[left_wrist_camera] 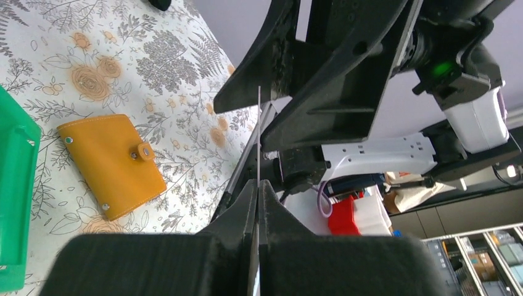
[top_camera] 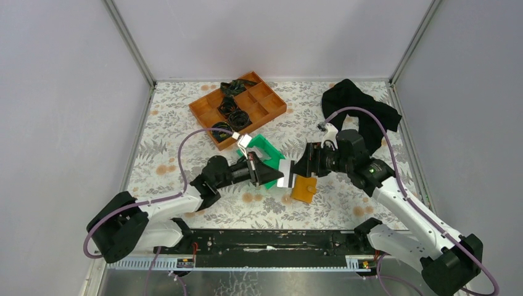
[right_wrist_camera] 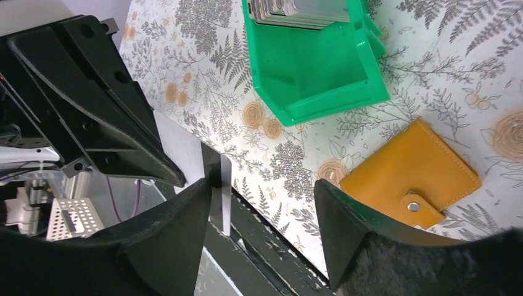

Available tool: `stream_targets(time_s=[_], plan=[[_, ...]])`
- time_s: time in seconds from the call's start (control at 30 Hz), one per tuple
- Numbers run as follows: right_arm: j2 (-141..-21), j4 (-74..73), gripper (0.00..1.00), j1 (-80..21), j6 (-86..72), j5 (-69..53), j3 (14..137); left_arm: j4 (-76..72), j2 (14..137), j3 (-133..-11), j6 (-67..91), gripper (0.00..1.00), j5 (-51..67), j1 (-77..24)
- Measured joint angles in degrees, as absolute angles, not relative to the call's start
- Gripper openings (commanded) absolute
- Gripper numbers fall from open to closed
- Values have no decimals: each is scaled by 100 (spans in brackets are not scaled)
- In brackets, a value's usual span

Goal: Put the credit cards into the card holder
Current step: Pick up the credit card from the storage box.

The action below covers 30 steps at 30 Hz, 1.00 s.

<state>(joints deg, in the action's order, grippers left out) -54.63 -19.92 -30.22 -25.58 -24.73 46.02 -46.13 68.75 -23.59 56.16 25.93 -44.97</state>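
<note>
My left gripper (left_wrist_camera: 258, 184) is shut on one credit card (left_wrist_camera: 258, 132), a thin whitish-grey card seen edge-on in the left wrist view. From above, that card (top_camera: 285, 174) sticks out toward my right gripper (top_camera: 300, 168). In the right wrist view the card (right_wrist_camera: 224, 191) stands just inside one finger of my right gripper (right_wrist_camera: 264, 185), whose jaws are wide open and hold nothing. The card holder (top_camera: 304, 189), an orange-tan wallet snapped shut, lies flat on the table just below both grippers. More credit cards (right_wrist_camera: 302, 11) stand stacked in the green bin.
The green bin (top_camera: 269, 150) sits just behind the grippers. An orange compartment tray (top_camera: 210, 111) with black items lies further back. A black cloth (top_camera: 358, 106) is at the back right. The black base rail (top_camera: 271, 240) runs along the near edge.
</note>
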Motion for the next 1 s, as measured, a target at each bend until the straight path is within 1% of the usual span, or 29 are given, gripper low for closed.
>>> stream_targets(time_s=[0.23, 0.43, 0.57, 0.67, 0.7, 0.77, 0.87, 0.93, 0.97, 1.0], plan=[[-5299, -1518, 63, -3022, -3017, -2620, 4248, -4781, 7177, -2359, 5802, 0, 2027, -4735], [-5129, -1122, 56, -3022, -3295, -2790, 3997, -5212, 7548, -2359, 6060, 0, 1883, -4768], [-5068, -976, 53, -3022, -3424, -2840, 3778, -5572, 7787, -2359, 6248, 0, 1868, -4803], [-5019, -937, 48, -3022, -3483, -2867, 3669, -5800, 7878, -2359, 6370, 0, 1863, -4821], [-5011, -923, 45, -3022, -3496, -2873, 3651, -5848, 7891, -2359, 6396, 0, 1863, -4825], [-4958, -794, 36, -3022, -3564, -2923, 3590, -5905, 7929, -2359, 6455, 0, 1865, -4827], [-4821, -690, 20, -3017, -3623, -2917, 3500, -6038, 7985, -2351, 6541, 0, 1868, -4827], [-4711, -652, 6, -3000, -3684, -2919, 3441, -6090, 7992, -2311, 6576, 1, 1865, -4827], [-4665, -642, 1, -3000, -3706, -2926, 3430, -6123, 8007, -2285, 6602, 9, 1865, -4827], [-4622, -624, 0, -3000, -3739, -2950, 3413, -6178, 8025, -2257, 6632, 20, 1865, -4829]])
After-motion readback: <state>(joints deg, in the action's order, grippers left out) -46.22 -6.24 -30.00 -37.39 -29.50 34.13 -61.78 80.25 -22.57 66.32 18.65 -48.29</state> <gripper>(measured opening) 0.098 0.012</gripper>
